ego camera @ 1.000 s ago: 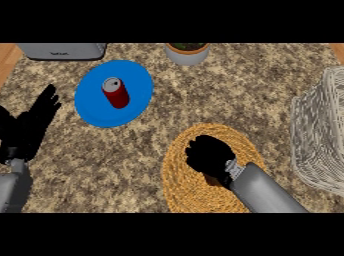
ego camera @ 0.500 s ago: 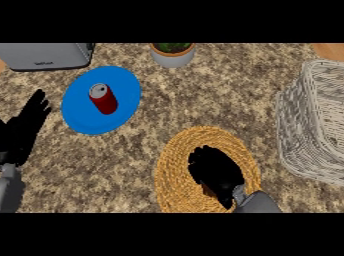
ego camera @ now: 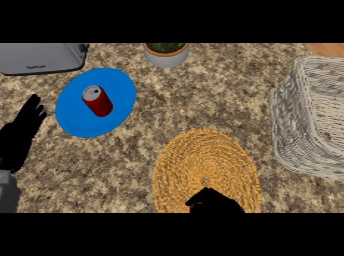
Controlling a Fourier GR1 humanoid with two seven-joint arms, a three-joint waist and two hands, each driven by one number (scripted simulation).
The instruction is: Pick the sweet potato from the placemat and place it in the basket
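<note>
The round woven orange placemat [ego camera: 204, 165] lies at the lower middle of the head view, and its top shows bare. The sweet potato shows nowhere. My right hand [ego camera: 213, 202] is a curled black lump at the mat's near edge, mostly cut off by the lower border, and it hides whatever it holds. The white wicker basket [ego camera: 319, 120] stands at the right, well apart from that hand. My left hand [ego camera: 16, 137] rests open at the far left with its fingers up.
A blue plate [ego camera: 119, 95] with a red can [ego camera: 97, 101] standing on it sits at the upper left. A grey toaster [ego camera: 35, 57] and a potted plant [ego camera: 165, 54] stand along the back edge. The counter top is speckled brown.
My right hand has drawn back from the middle of the placemat to its near edge, leaving the mat bare. The whole view has shifted, and the left hand has kept its pose.
</note>
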